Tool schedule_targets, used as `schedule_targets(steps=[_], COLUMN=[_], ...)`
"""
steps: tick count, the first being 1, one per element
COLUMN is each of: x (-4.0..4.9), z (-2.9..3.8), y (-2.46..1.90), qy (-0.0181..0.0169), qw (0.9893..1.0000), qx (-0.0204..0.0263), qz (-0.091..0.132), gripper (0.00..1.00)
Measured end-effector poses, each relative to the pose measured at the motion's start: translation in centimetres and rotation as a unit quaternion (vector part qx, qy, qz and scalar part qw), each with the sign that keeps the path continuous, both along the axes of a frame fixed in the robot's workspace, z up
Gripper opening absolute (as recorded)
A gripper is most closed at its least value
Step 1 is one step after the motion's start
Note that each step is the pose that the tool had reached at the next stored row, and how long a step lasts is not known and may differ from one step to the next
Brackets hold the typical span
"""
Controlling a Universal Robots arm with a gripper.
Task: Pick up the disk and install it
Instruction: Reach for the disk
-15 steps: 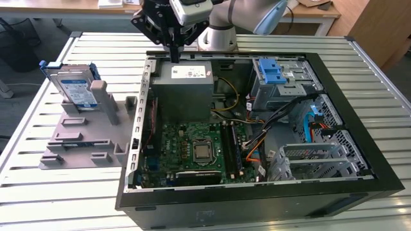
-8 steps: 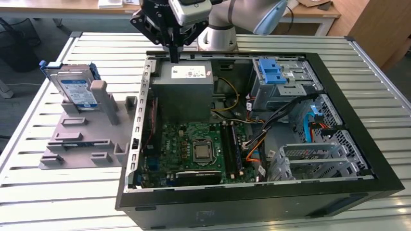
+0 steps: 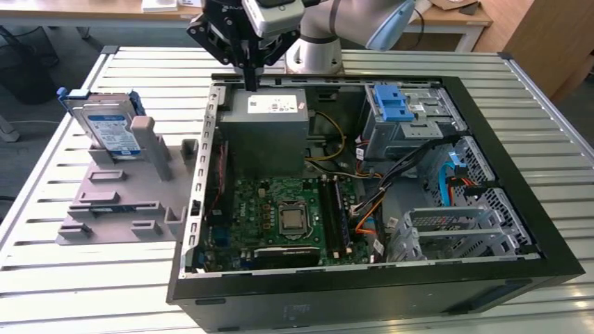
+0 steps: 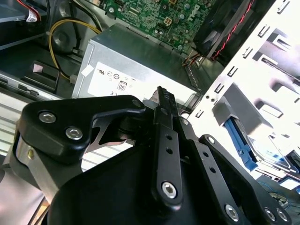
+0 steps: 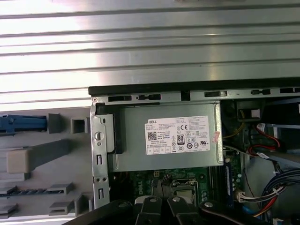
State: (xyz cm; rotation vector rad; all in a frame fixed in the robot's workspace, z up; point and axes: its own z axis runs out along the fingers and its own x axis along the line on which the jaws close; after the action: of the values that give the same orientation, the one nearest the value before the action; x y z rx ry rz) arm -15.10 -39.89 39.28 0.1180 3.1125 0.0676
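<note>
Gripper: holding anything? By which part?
Nothing. The gripper hangs empty above the power supply; the disk stands in the grey holder beside the case.

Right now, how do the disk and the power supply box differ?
The disk stands on edge in the grey holder outside the computer case; the power supply box sits inside it. The disk is thin with blue rails; the box is bulkier and plain grey. The gripper hangs above the box, apart from the disk. Both are metal with a printed label.
</note>
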Motion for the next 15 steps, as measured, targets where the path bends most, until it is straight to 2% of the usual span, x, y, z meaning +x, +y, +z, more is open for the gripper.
schedule_targets(steps=[15], x=[-0.41], z=[-0.17], y=[0.0], qy=[0.0002], qw=[1.0], qx=[0.0], qz=[0.0], gripper=[0.11])
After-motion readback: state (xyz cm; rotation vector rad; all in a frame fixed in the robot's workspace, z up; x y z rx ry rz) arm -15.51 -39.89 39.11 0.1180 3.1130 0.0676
